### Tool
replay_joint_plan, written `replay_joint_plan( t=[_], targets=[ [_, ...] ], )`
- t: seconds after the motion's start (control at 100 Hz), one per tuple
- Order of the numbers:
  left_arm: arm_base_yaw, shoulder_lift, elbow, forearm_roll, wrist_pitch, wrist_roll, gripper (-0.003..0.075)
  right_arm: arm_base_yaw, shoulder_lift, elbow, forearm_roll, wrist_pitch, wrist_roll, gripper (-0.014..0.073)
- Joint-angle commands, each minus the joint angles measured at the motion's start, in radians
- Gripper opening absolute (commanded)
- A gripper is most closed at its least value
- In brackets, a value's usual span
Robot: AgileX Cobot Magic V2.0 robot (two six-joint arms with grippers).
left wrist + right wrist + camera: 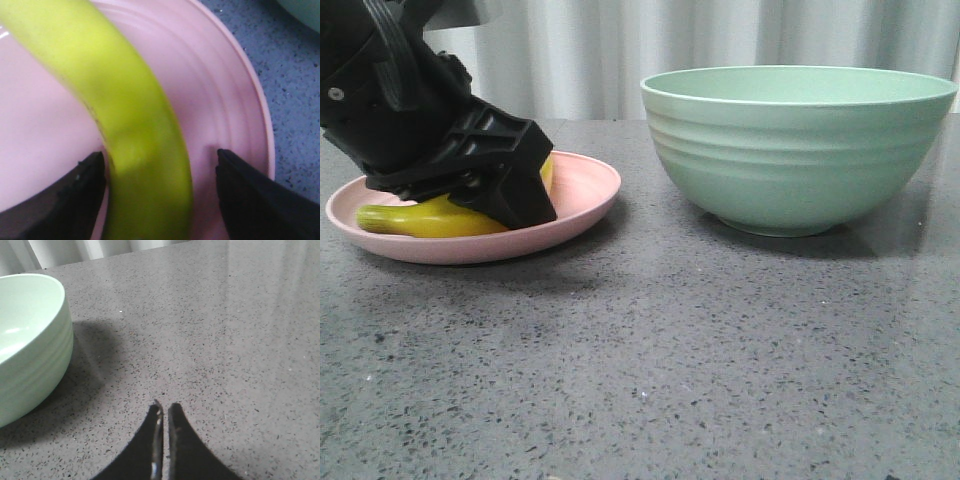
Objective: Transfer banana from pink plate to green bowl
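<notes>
The left gripper (pixel 159 172) is straddling the banana (pixel 131 125), jaws spread, apparently not yet pinching; the banana is lying on the pink plate (pixel 582 190). Farther right, the green bowl (pixel 798 150) is sitting well apart; the right gripper (pixel 164 409) is hovering nearly closed, holding nothing.

Front view: set low, near the level of the surface (pixel 650 350), facing forward toward a curtain, taking in the pink plate (pixel 582 190) under the left pincer (pixel 520 200) and the green bowl (pixel 800 150) well to its side. Left wrist view: pressed very close, looking down past the left pincer (pixel 160 200) onto banana (pixel 125 115) and pink plate (pixel 225 100); shared with the front view. Right wrist view: higher and farther back, looking over the right pincer (pixel 164 412) across bare surface (pixel 225 340), the green bowl (pixel 30 340) off to one side, also shared with the front view.
</notes>
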Motion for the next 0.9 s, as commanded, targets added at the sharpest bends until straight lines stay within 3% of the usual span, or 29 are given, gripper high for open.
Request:
replay_joint_plan(
  t=[0.0,0.12,0.34,0.48,0.89],
  targets=[
    [-0.008,-0.031,-0.035,-0.013,-0.068,-0.002,0.044,-0.004,0.013,-0.035,-0.001,-0.082,-0.002,-0.0069],
    [-0.008,-0.031,-0.035,-0.013,-0.063,-0.002,0.0417,-0.004,0.013,-0.035,-0.001,-0.082,-0.002,-0.0069],
    [-0.008,-0.031,-0.035,-0.013,-0.061,-0.002,0.0234,-0.004,0.013,-0.035,-0.001,-0.082,-0.002,-0.0069],
    [-0.008,-0.031,-0.035,-0.013,-0.061,-0.002,0.0161,-0.004,0.013,-0.035,-0.001,-0.082,-0.002,-0.0069],
    [-0.008,-0.042,-0.035,-0.016,-0.06,-0.002,0.0146,0.055,0.015,-0.035,0.0,-0.012,-0.002,-0.0069]
  ],
)
